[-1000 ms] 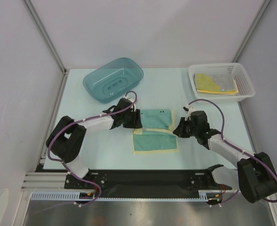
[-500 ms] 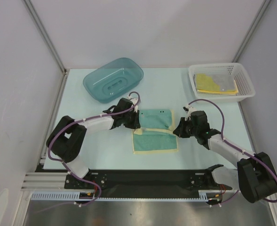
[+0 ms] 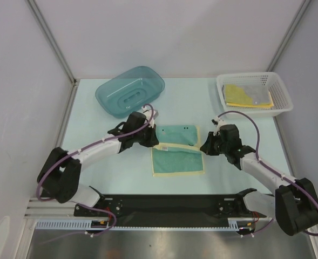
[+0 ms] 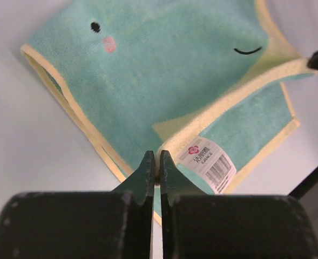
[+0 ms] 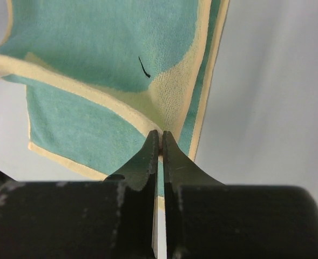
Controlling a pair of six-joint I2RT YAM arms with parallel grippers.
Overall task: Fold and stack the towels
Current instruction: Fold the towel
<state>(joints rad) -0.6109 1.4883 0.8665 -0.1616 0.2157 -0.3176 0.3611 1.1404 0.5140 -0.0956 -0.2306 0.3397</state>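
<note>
L gripper [image 4: 155, 160] on towel [image 4: 164, 70] hem

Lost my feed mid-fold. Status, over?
Left gripper shut on cream hem of teal-and-cream towel. Right gripper shut on same hem, opposite end. Tub, basket well clear.

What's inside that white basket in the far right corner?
Inside the white basket: yellow towels with a greyish piece lying on them. Anything beneath them is covered, so their count is unclear.

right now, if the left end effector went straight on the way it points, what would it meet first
The cream-and-teal towel: the left end effector is shut on its cream edge, so no gap remains.
</note>
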